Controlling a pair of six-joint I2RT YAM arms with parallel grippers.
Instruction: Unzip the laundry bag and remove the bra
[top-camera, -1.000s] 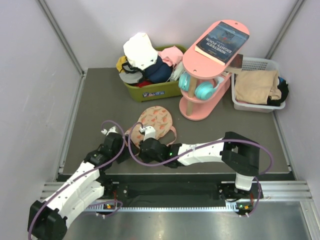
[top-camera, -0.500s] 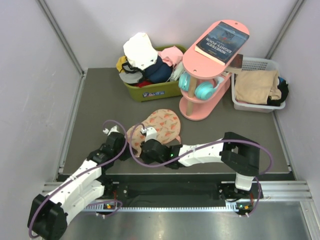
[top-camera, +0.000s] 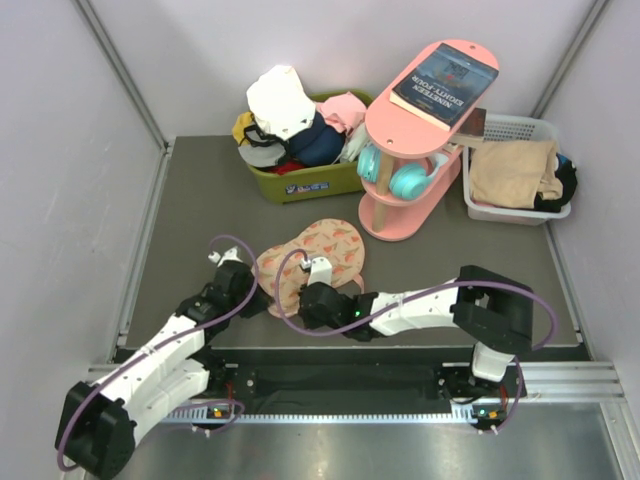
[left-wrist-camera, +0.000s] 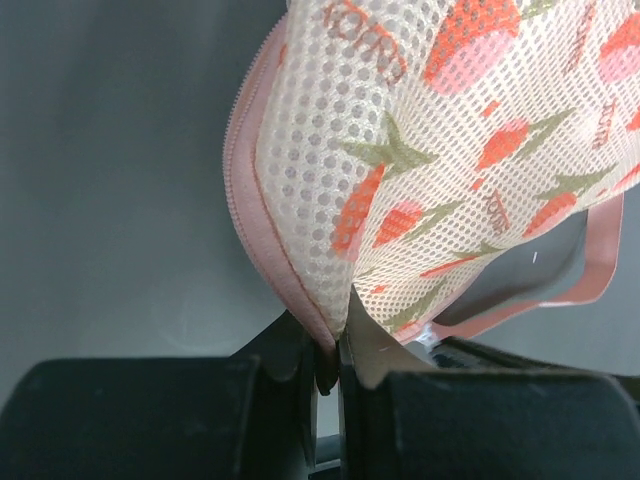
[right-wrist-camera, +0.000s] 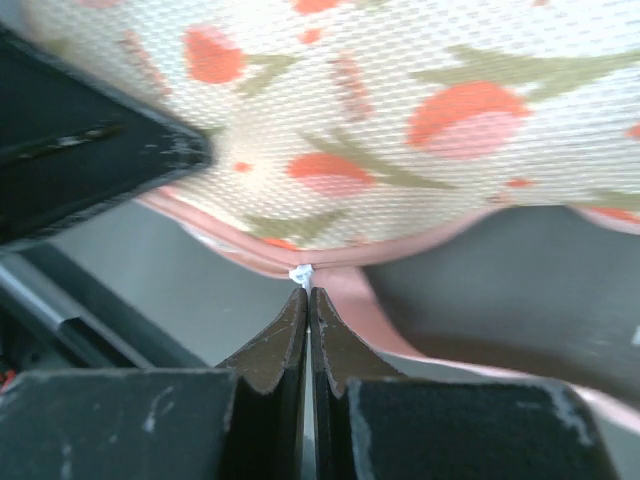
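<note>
Now unzipping: left gripper (left-wrist-camera: 330, 370) pinches the laundry bag (left-wrist-camera: 450, 150), right gripper (right-wrist-camera: 308, 300) clamps its zip pull (right-wrist-camera: 301, 272). Next, draw it steadily round.

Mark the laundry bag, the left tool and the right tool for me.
laundry bag (top-camera: 325, 245): top external view, printed mesh top.
left tool (left-wrist-camera: 328, 348): left wrist view, fingertips pinching pink zip trim.
right tool (right-wrist-camera: 308, 296): right wrist view, fingertips shut at pink trim.

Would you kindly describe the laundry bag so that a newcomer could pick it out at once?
Find the pink two-tier stand at the back of the table. Just in front of it lies the laundry bag. It is an oval mesh pouch, cream with orange-red prints and pink zip trim, not inside the green bin or white basket.
</note>
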